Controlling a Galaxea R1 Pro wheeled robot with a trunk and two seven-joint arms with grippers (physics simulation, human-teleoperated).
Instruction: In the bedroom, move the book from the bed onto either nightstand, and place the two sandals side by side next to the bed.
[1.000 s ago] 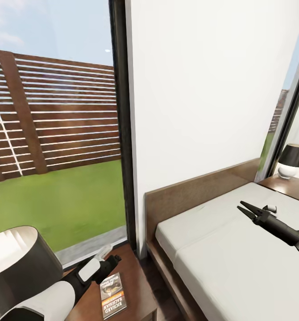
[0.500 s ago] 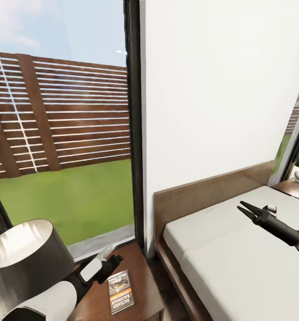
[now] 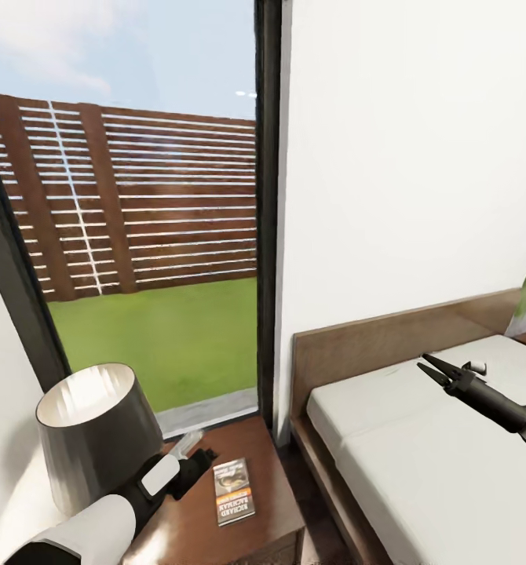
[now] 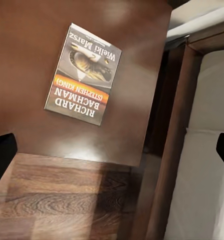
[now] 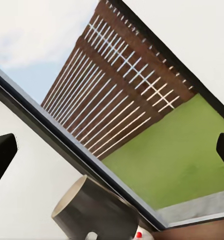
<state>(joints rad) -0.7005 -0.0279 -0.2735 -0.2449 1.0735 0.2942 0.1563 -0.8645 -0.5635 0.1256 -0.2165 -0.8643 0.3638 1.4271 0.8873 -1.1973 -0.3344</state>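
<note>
now book (image 3: 234,491) on nightstand (image 3: 208,534) | left wrist: title legible | right wrist: lamp (image 5: 91,212)

Legible text appeared on one item: the book (image 4: 83,75), which lay flat on the nightstand (image 4: 26,60). In the left wrist view its cover read "RICHARD BACHMAN" in large white capitals, with "(STEPHEN KING)" on an orange band beside it and "Wielki Marsz" in white near the opposite edge. In the head view the same book (image 3: 234,491) showed the white author lettering, too small to read fully. No other text was legible.
</note>
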